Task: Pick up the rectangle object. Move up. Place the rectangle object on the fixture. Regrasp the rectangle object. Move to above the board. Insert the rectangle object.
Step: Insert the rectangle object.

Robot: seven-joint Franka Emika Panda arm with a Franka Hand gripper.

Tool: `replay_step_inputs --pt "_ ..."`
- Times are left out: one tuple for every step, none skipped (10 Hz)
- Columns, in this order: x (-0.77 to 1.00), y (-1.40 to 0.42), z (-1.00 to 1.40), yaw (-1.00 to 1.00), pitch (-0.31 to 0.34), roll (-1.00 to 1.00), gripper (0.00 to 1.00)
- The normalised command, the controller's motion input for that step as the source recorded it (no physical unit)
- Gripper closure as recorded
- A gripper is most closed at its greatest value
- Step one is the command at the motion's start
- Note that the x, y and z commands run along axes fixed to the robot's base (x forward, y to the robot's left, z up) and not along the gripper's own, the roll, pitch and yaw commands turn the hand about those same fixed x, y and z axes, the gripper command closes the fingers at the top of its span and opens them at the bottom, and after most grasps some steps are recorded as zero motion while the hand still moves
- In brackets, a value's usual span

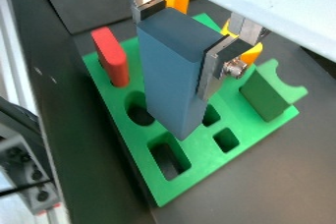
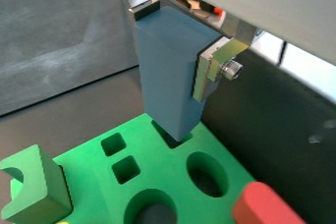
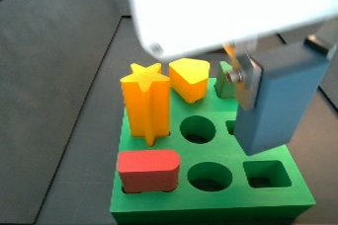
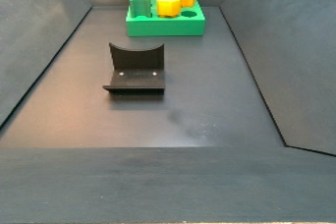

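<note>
My gripper (image 1: 182,39) is shut on the rectangle object (image 1: 178,76), a plain blue-grey block held upright by its upper end between the silver fingers (image 1: 217,66). It hangs over the green board (image 1: 197,164). Its lower end is well above the board's surface; it does not touch. Both wrist views show the grip (image 2: 178,39) on the block (image 2: 171,81). In a side view the block (image 3: 278,106) stands over the board's right side (image 3: 211,207). The dark fixture (image 4: 134,69) stands apart on the floor, nearer than the board (image 4: 164,22).
Standing in the board are a red rounded block (image 1: 110,53), a green notched block (image 1: 269,90), a yellow star piece (image 3: 148,101) and another yellow piece (image 3: 191,78). Round and square holes (image 3: 268,175) are open. Dark sloped walls (image 4: 39,61) enclose the floor.
</note>
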Motion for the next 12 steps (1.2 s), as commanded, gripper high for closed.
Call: replay_step_inputs --pt "0.63 -0.11 -0.39 -0.01 0.013 0.26 1.00" --pt "0.66 -0.14 -0.33 0.00 0.004 0.24 1.00" --pt "0.65 -0.18 -0.33 0.00 0.000 0.22 1.00" --pt "0.54 -0.21 -0.28 0.00 0.000 0.10 1.00" --pt "0.50 -0.23 -0.35 0.00 0.000 0.12 1.00" --pt "0.29 -0.21 -0.29 -0.05 -0.006 0.09 1.00" --pt "0.07 -0.05 -0.22 -0.19 -0.007 0.03 1.00" --pt "0.00 0.00 -0.10 -0.17 0.000 0.02 1.00" --pt "-0.06 0.01 -0.02 -0.28 0.000 0.03 1.00" --pt "-0.13 0.04 -0.02 -0.19 0.000 0.03 1.00" --pt "-0.11 0.04 0.00 -0.17 0.000 0.00 1.00" --pt "-0.03 0.00 0.00 -0.15 0.000 0.00 1.00"
